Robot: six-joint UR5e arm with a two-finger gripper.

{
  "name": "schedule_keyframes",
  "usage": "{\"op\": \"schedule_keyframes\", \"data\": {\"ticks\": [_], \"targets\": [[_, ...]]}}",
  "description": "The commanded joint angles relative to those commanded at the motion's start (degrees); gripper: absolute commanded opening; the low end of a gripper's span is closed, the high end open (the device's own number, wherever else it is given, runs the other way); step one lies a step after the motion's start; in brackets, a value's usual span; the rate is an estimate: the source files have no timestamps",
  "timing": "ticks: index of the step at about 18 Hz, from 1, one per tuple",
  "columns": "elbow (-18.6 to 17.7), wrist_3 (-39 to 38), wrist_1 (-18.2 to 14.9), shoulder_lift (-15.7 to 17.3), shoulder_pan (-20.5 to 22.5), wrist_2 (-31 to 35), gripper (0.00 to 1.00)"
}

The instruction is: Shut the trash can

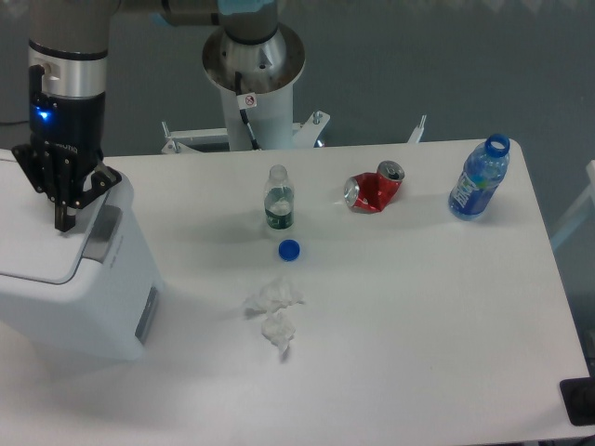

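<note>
Left edge of table (437, 353) taken up by trash can (79, 279), with gripper (63, 221) directly over its lid, fingers together and apparently touching or just above the surface. Mid-table blocked by a loose cluster: small clear bottle (278, 198) upright, blue cap (289, 249) just in front, crumpled tissues (274, 313) nearer the front. Crushed red can (373, 189) and upright blue bottle (479, 178) along the far right. Open passage across the front right, and between trash can and tissues.
</note>
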Motion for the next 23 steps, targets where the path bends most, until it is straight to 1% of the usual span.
{"op": "schedule_keyframes", "data": {"ticks": [8,12,13,14,15,16,17,19,21,23], "targets": [[0.0,0.0,0.09,-1.05,-0.09,0.0,0.07],[0.09,0.09,0.09,-1.05,0.0,0.0,0.07],[0.26,0.09,0.09,-0.97,0.35,-0.09,0.11],[0.7,0.09,0.09,-0.97,0.44,-0.09,0.19],[1.14,0.09,0.09,-0.79,0.61,-0.26,0.22],[1.49,0.09,0.09,-0.53,0.62,-0.44,0.3],[1.93,0.09,0.0,-0.18,0.96,-0.87,0.41],[2.46,0.09,0.0,0.7,1.84,-1.76,0.55],[2.46,0.09,0.0,1.4,2.72,-1.76,0.67],[2.46,0.09,0.0,1.58,4.47,-1.76,0.79]]}}
